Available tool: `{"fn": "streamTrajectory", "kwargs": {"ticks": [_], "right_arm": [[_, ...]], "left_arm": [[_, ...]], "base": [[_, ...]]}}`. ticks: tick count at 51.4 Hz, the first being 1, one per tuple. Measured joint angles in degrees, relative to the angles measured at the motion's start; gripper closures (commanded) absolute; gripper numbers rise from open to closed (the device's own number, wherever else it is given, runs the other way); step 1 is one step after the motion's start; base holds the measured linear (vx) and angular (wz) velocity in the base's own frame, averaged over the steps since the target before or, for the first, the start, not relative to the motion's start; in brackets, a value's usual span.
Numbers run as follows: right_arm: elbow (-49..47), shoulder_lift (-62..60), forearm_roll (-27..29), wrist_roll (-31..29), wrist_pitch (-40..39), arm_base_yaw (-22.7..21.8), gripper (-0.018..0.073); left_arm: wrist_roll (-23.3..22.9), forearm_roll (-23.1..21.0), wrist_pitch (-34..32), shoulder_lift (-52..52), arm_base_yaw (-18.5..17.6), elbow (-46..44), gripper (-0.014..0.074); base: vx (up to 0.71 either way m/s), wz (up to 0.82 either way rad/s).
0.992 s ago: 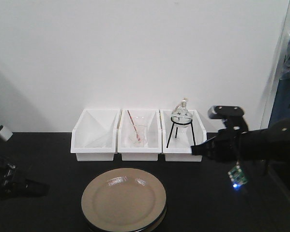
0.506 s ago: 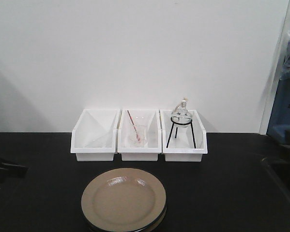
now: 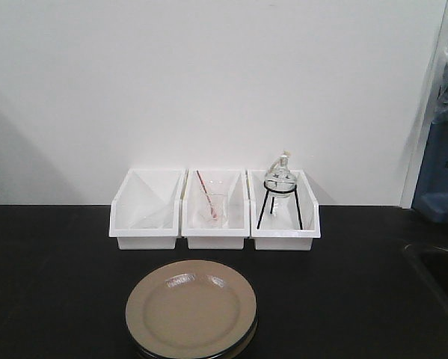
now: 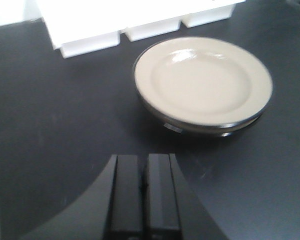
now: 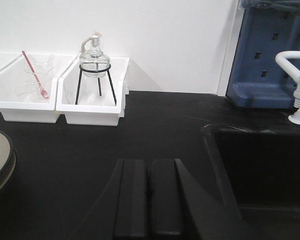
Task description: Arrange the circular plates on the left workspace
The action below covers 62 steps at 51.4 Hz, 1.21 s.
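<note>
**A:** What's your front view showing? Biggest stuff first.

**B:** You've got the black desk [image 3: 59,262] filling the whole lower half. The circular plates [image 3: 191,309] sit stacked at bottom centre, beige top one resting on a second whose dark edge peeks out underneath. Above them, mid-frame, three white bins [image 3: 215,209] stand in a row against the wall. The right bin holds a round glass flask [image 3: 280,178] upright on a black tripod stand [image 3: 279,203]; the middle one has a clear beaker with a red stirrer [image 3: 207,196] leaning in it.

**A:** And your pincers?

**B:** Left pincer [image 4: 143,192] is at the bottom of its wrist view, fingers pressed together, holding nothing, plates in the upper right ahead of it. Right pincer [image 5: 150,197] is also closed up and empty, with the sink basin [image 5: 260,170] at lower right of that view.
</note>
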Motion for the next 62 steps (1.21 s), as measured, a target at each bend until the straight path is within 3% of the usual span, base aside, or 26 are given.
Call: {"fn": "streamTrajectory", "kwargs": {"ticks": [12,36,42,53,56,62], "right_arm": [[0.2,-0.2,0.0,0.0,0.4,0.0,0.0564],[0.3,-0.2,0.0,0.0,0.5,0.0,0.0564],[0.3,-0.2,0.0,0.0,0.5,0.0,0.0564],[0.3,-0.2,0.0,0.0,0.5,0.0,0.0564],[0.3,-0.2,0.0,0.0,0.5,0.0,0.0564],[0.3,-0.2,0.0,0.0,0.5,0.0,0.0564]], "left_arm": [[0.5,-3.9,-3.8,-9.1,0.0,8.6,0.0597],[0.7,-4.3,-1.5,-10.0,0.0,9.0,0.0596],[0.8,-4.6,-5.3,-10.0,0.0,9.0,0.0596],[0.8,-14.2,-12.3,-13.7,0.0,9.4,0.0596],[0.7,-13.9,-12.5,-15.6,0.0,9.4,0.0596],[-3.7,-6.1,-11.8,-18.8,0.0,9.4,0.0596]], "base": [[0.00,0.00],[0.00,0.00],[0.00,0.00],[0.00,0.00],[0.00,0.00],[0.00,0.00]]}}
